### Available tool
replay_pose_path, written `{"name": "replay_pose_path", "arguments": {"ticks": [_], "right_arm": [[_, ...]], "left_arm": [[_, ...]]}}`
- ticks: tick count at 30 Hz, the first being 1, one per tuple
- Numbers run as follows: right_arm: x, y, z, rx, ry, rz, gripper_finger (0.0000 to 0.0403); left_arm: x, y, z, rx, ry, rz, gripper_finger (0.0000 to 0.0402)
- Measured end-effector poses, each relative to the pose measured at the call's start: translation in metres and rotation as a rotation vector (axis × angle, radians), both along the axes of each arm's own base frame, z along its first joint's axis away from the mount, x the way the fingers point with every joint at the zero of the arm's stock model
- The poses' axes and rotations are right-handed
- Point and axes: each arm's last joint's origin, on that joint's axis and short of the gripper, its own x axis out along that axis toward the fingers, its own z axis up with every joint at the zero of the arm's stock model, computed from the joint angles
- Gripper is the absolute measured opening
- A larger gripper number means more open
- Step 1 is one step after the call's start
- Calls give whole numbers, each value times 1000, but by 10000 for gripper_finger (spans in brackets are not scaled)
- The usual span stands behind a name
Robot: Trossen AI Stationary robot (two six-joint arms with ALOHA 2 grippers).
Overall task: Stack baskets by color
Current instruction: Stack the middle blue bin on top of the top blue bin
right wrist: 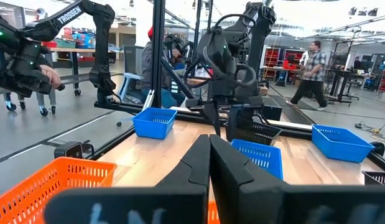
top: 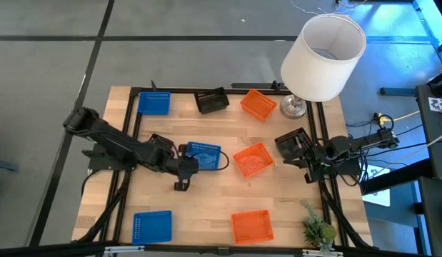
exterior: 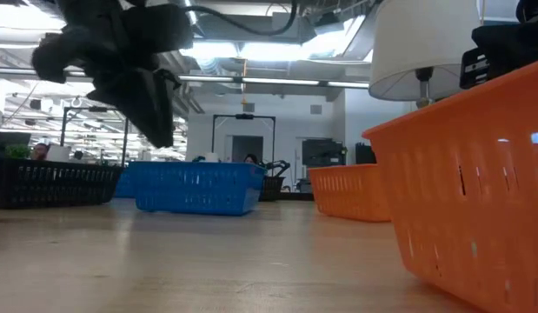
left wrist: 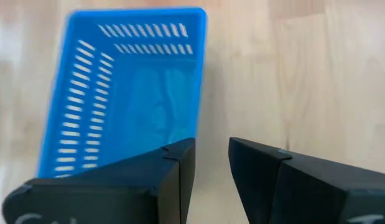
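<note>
Your left gripper [top: 182, 185] hangs with jaws parted just off the middle blue basket [top: 204, 155] on the desk, right gripper [top: 307, 175] parked shut, so you're lining up a pickup: bring those jaws over its rim next.

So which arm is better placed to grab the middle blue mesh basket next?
Probably left. The left gripper hangs open beside the blue mesh plastic basket mid-table; the right gripper is shut, farther away near the table's right edge.
</note>
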Motion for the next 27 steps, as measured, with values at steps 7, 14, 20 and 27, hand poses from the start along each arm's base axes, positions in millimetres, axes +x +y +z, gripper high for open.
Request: {"name": "replay_pose_path", "arguments": {"ticks": [7, 14, 20, 27], "right_arm": [[0, 0, 0, -1, 1, 0, 7], [0, 0, -1, -4, 13, 0, 7], [0, 0, -2, -8, 17, 0, 7], [0, 0, -2, -11, 22, -1, 7]], "left_arm": [[3, 2, -11, 48, 62, -42, 90], [10, 7, -23, 82, 94, -2, 91], [12, 13, -23, 69, 92, 15, 90], [15, 18, -32, 5, 143, 4, 78]]}}
